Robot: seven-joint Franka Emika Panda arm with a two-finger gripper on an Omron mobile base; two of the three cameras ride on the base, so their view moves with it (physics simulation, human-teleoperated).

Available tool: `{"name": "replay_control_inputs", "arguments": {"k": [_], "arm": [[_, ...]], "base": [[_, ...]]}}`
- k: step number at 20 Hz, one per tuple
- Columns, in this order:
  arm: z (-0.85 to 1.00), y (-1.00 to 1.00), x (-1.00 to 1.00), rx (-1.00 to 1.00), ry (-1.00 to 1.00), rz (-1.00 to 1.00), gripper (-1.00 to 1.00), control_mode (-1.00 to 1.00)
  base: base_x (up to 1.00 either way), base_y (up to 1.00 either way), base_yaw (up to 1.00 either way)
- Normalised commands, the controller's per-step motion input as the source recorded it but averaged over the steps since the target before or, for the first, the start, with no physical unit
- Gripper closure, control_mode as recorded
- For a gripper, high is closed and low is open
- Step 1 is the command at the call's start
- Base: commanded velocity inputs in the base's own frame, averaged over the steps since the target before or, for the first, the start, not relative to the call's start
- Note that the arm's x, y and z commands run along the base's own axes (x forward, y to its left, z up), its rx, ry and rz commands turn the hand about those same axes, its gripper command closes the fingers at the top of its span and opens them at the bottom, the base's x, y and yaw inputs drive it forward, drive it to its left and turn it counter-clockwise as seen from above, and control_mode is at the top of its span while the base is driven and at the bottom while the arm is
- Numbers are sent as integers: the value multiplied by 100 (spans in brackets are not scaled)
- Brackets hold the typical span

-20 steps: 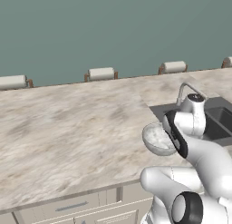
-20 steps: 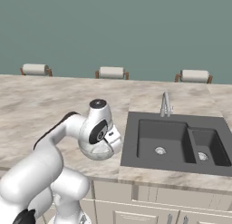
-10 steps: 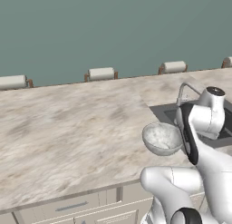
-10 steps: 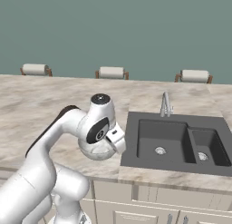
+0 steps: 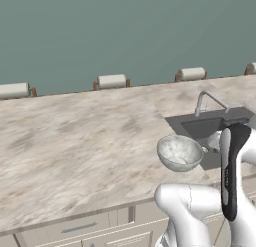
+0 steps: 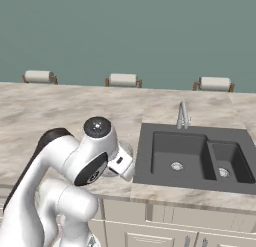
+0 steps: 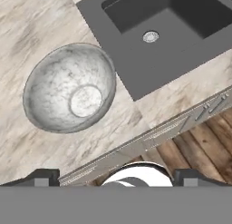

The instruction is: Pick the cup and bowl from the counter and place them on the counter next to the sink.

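The counter (image 5: 75, 141) ran pale and marbled under a teal wall, with the sink (image 7: 172, 32) set into it. My claw (image 7: 113, 177) stood wide and held nothing. The bowl (image 7: 69, 94) sat below and ahead of it, free on the stone and just beside the sink's edge. I could not spot the cup. My worry: a careless swing of the arm could nudge the bowl into the basin.

I count one bowl (image 5: 179, 152) on my counter (image 5: 75, 141), one sink (image 6: 192, 156) with two basins, one faucet (image 6: 182, 114), and four chairs (image 6: 123, 80) behind.
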Motion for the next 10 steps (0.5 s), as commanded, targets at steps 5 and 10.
{"name": "replay_control_inputs", "arguments": {"k": [5, 10], "arm": [[59, 39, -63, -7, -1, 29, -100, -100], [60, 41, -51, -11, 0, 21, -100, -100]], "base": [[0, 0, 0], [0, 0, 0]]}}
